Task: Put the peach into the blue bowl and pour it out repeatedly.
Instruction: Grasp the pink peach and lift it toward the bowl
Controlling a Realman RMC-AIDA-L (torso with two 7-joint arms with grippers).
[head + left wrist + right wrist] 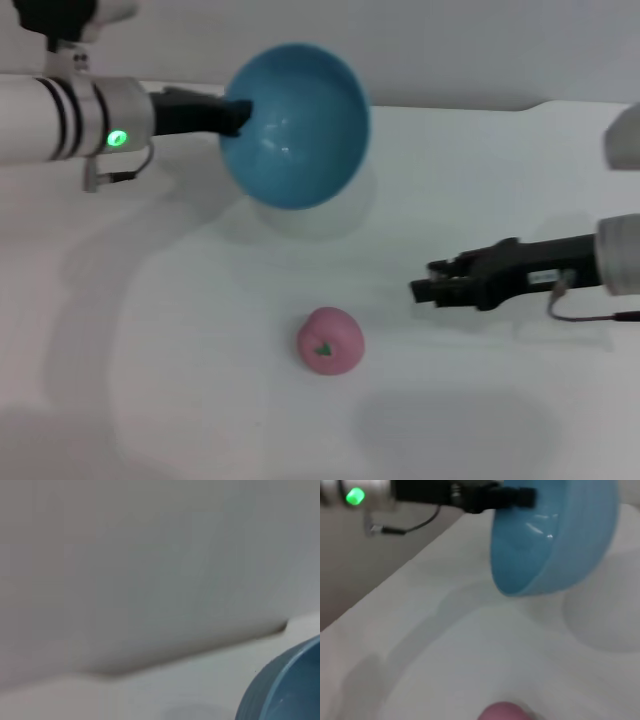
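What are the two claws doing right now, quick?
Left gripper: shut on the rim of the blue bowl, holding it tipped above the table.
Right gripper: holding nothing, beside the peach; part open.

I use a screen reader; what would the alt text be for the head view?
The left gripper holds the blue bowl by its rim, tipped, empty and raised above the white table. The peach lies on the table nearer the camera, with the right gripper beside it, apart.
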